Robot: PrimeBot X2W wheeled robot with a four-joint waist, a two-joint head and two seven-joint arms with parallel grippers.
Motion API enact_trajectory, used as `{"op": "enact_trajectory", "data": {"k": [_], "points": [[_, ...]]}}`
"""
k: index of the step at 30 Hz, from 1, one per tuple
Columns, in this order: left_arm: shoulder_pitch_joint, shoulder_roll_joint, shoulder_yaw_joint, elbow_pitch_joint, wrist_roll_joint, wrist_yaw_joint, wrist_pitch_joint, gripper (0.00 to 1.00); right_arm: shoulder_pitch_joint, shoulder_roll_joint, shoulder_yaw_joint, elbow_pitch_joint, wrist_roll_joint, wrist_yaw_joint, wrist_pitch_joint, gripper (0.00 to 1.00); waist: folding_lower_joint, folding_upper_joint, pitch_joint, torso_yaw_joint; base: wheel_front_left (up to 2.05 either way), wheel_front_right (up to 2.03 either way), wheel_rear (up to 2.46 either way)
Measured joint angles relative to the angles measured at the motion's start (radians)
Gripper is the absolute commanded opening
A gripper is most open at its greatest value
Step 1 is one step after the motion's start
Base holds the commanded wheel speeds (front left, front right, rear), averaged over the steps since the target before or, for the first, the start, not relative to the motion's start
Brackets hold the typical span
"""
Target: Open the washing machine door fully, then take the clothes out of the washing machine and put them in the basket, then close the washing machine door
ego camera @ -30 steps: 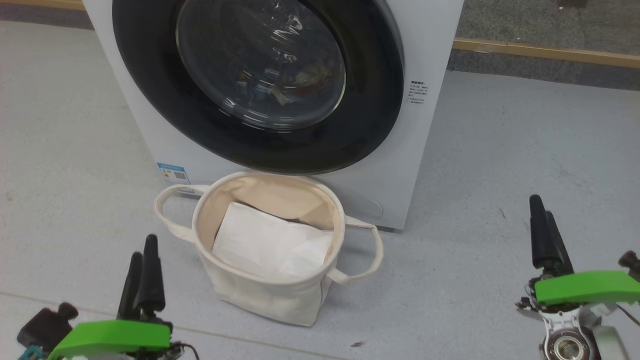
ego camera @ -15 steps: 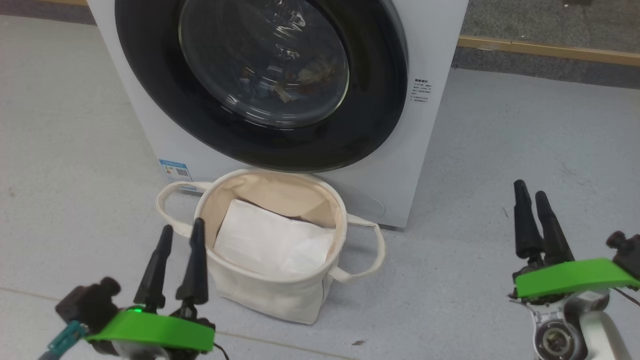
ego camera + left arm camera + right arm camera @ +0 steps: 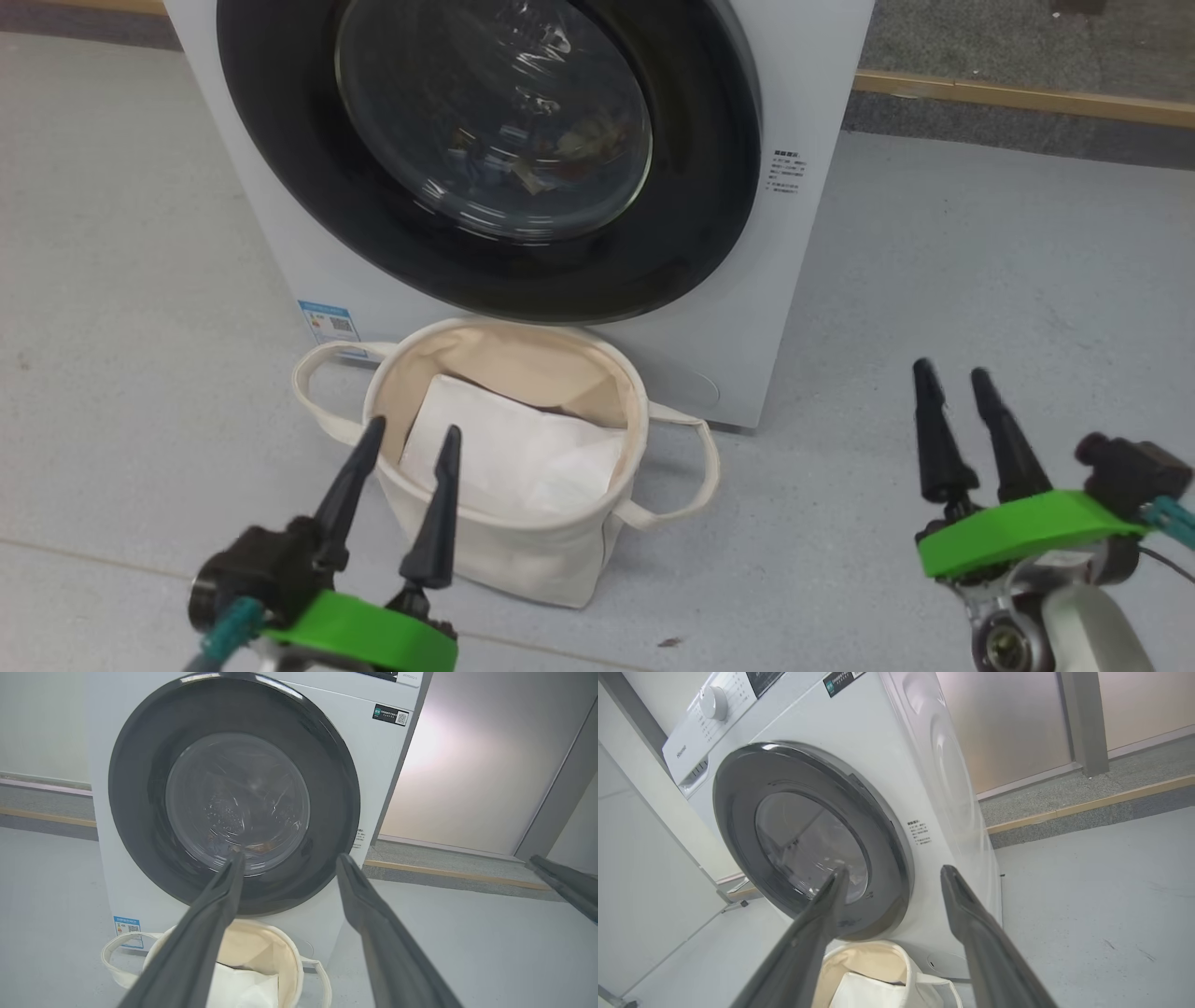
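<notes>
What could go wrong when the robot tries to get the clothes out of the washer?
The washing machine door is shut and its black rim looks glossy, so the open right gripper might slip off it. The basket stands close under the door, with the open left gripper near its rim; a bump could tip it. Then the clothes behind the glass might miss it.

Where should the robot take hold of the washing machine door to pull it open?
The washing machine door lies shut. Probably hook its rim's right edge from the right with the open right tool: a grey lip there stands off the machine's white front. Which side hinges, I cannot tell.
</notes>
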Motion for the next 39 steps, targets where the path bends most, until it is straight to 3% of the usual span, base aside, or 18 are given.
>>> {"op": "enact_trajectory", "data": {"k": [5, 12, 16, 24, 39], "points": [[-0.007, 0.027, -0.057, 0.024, 0.064, 0.034, -0.014, 1.00, -0.001, 0.001, 0.017, 0.058, -0.077, 0.000, 0.045, 1.00, 0.0000, 0.0000, -0.002, 0.001, 0.00, 0.00, 0.00], [-0.029, 0.042, -0.102, 0.079, 0.128, 0.077, -0.040, 1.00, -0.043, 0.002, 0.015, 0.062, -0.176, 0.000, 0.022, 1.00, 0.0000, 0.0000, -0.005, 0.003, 0.00, 0.00, 0.00], [-0.039, 0.040, -0.115, 0.090, 0.141, 0.090, -0.049, 1.00, -0.043, 0.011, 0.028, 0.062, -0.121, 0.000, 0.013, 1.00, 0.0000, 0.0000, -0.006, 0.005, 0.00, 0.00, 0.00], [-0.040, 0.038, -0.138, 0.106, 0.181, 0.093, -0.073, 1.00, -0.043, 0.013, -0.014, 0.080, -0.165, 0.000, -0.005, 1.00, -0.0001, 0.0000, -0.009, 0.013, 0.00, 0.00, 0.00], [-0.041, -0.018, -0.080, 0.167, 0.186, 0.153, -0.110, 1.00, -0.062, 0.018, -0.027, 0.125, -0.309, 0.000, -0.050, 1.00, 0.0000, 0.0000, -0.009, 0.017, 0.00, 0.00, 0.00]]}}
